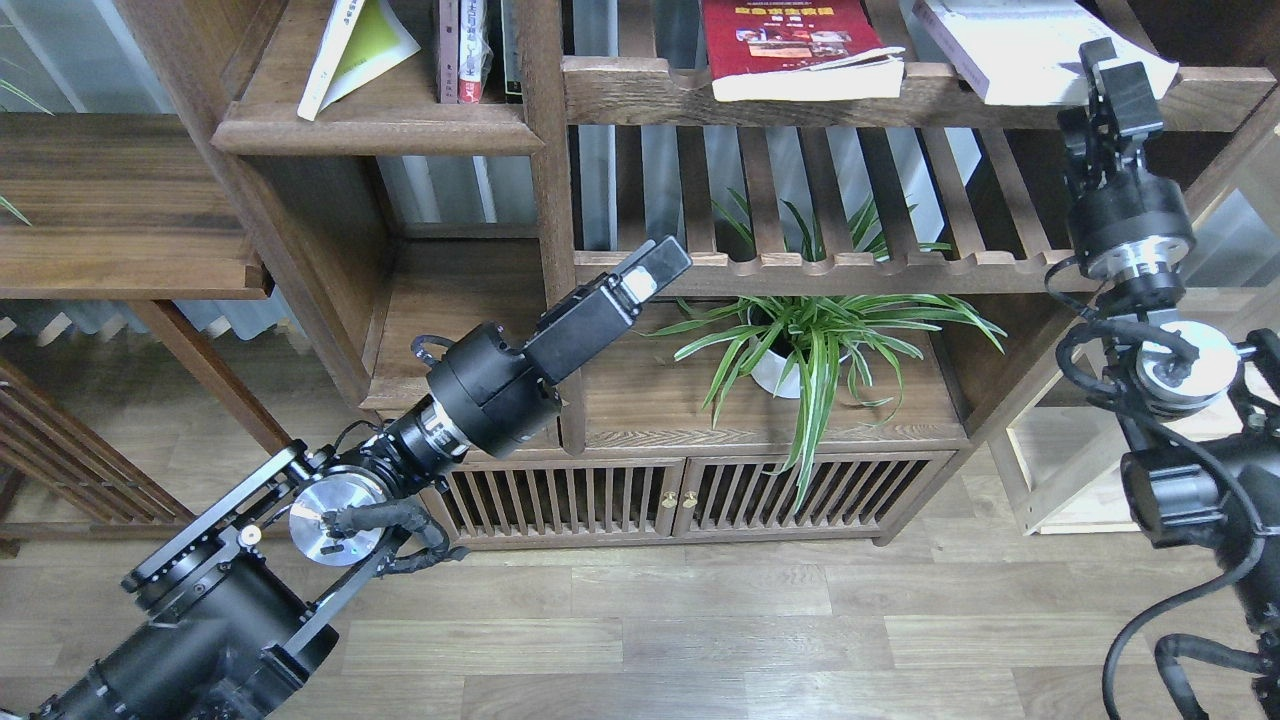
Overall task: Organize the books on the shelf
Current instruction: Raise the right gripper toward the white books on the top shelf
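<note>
Three paperbacks up on the bookcase: red book with photos flat on the slatted rack, front edge jutting past the rail toward the camera; thick white-lavender book flat on the same rack, further right, one corner overhanging; yellow-green book leaning tilted on the solid plank shelf at upper left, beside slim upright volumes.

Right gripper raised just in front of the white-lavender book, at its near right corner, pointing up; touching or merely overlapping, impossible to tell. Fingers seen end-on and dark, but open.

Left gripper well below both flat books, aimed up and right toward the red one; fingers look pressed together, empty.

Nearer arm by far: the right, to the white-lavender book. Long axis of that book running away and leftward from the fingers; target shelf far to its left.
</note>
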### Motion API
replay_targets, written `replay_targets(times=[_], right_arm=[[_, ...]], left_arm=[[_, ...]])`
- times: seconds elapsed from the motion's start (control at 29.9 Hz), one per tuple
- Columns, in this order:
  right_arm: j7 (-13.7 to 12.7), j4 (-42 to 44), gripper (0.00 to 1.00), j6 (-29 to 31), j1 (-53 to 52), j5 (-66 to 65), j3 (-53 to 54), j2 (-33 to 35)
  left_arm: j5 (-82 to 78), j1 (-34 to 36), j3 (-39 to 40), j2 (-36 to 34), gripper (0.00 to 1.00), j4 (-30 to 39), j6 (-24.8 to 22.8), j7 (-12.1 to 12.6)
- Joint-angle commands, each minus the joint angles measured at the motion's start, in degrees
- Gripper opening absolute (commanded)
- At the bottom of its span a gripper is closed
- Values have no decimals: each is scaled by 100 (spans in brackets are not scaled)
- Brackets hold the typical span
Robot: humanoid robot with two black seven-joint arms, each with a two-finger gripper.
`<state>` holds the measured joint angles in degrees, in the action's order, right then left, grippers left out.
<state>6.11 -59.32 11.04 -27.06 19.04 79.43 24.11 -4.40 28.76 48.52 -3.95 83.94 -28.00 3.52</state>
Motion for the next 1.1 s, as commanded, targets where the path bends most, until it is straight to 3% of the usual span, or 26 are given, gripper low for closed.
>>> replay_targets(times=[0.0, 0.6, 0.94, 1.07], right_arm=[[-4, 0, 75, -128, -1, 12, 2, 23], [-180, -44, 74, -322, -212, 39, -42, 32], [-198, -97, 49, -251, -204, 39, -42, 23], [-189, -97, 32, -85, -168, 39, -42, -3]], left_arm=[[0, 7, 0, -9, 98, 0, 0, 0], [0, 7, 0, -27, 98, 0, 0, 9], [0, 16, 26, -44, 98, 9, 0, 9], [9, 16, 52, -53, 98, 26, 0, 9]])
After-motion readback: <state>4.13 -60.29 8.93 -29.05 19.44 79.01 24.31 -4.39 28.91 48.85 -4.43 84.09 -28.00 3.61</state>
